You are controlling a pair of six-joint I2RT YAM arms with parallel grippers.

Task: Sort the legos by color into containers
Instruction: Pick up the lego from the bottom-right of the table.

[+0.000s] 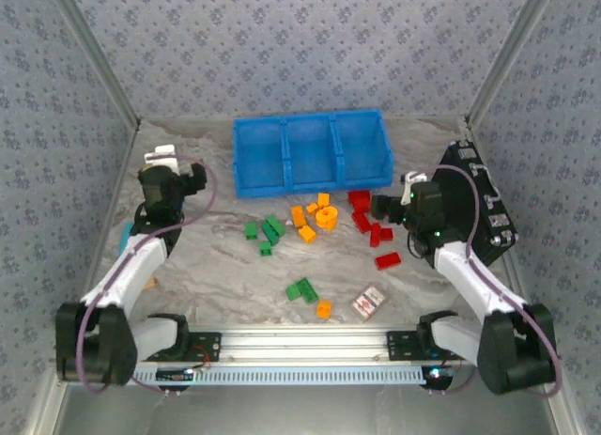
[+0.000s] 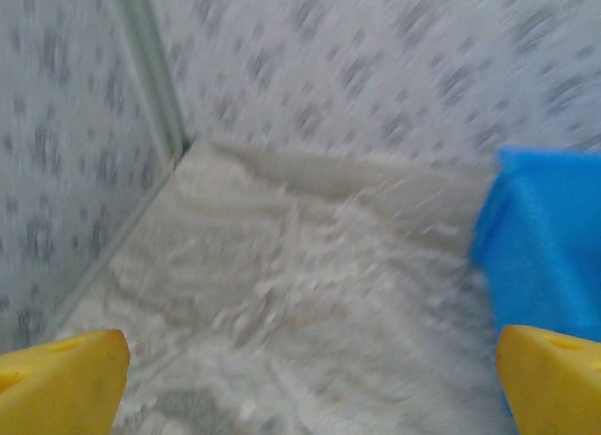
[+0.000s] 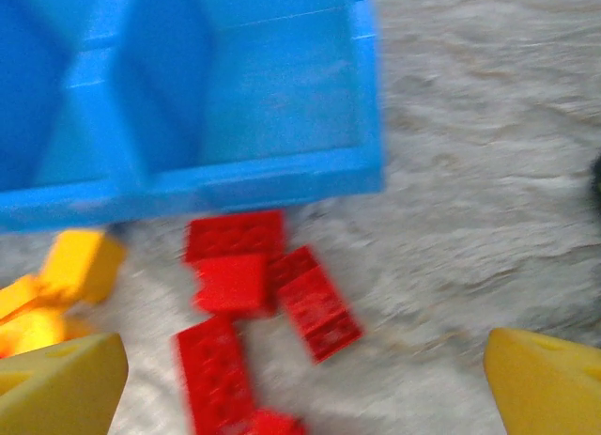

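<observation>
A: Where are the red legos point(image 3: 235, 266) lying for the right end effector point(image 3: 300, 393)?

B: They are lying loose on the bench point(image 3: 488, 219) just ahead of it, a little off-centre toward the finger nearer the orange legos point(image 3: 66, 266). They are sitting just beside the front wall of the blue bin point(image 3: 235, 186), and the bin's end compartment is sitting straight beyond them.

A: How is the closest one pointing?

B: The nearest red brick point(image 3: 214, 379) is running its long axis roughly away from the end effector, toward the bin, so the fingers are standing across its narrow width. I am judging that the coming reach is calling for a small sideways shift and then a descent.

A: Is that end effector carrying anything?

B: No, it is hanging released, with its fingers spread wide and nothing between them.

A: And the left end effector point(image 2: 310, 388)?

B: It is released and empty too, facing bare bench with the bin's end showing beyond one finger. From above, it is sitting well apart from the red pile, and the green legos point(image 1: 266, 231) are lying between them. So the right arm is the nearer one.
</observation>
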